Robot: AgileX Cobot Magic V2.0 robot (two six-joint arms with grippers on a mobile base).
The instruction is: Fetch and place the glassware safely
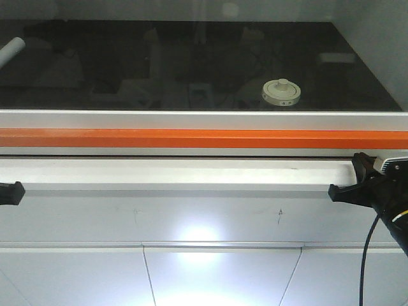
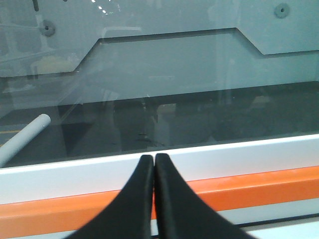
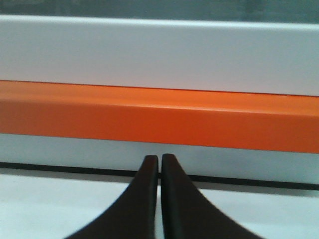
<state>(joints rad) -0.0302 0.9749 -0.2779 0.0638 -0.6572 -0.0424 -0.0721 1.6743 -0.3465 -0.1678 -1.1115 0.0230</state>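
The glass jar (image 1: 281,95) stands upright on the dark surface (image 1: 191,57), close to its near edge and right of the middle. From the front view it shows mostly as its cream lid (image 1: 273,95) with the knob (image 1: 282,83) pointing up, so its axis is vertical and the clear body below is hard to make out. Neither wrist view catches it.

A white tube (image 1: 13,51) lies well apart from it, at the far left edge of the surface. Along the near edge runs a white rail with an orange stripe (image 1: 191,138), and both arms sit on the near side of it, low against the front panel.

The right claw (image 3: 159,158) is pressed together and holds nothing, facing the orange stripe at close range. The left claw (image 2: 153,158) is likewise pressed together and empty, looking over the rail towards the tube.

The jar lies beyond the rail, ahead of the right claw and to its left. The right arm is plainly nearer, the left being off at the opposite side. Reaching it probably means rising over the rail and spreading the claw first. Reflections suggest a pane, but I cannot tell whether one bars the way.
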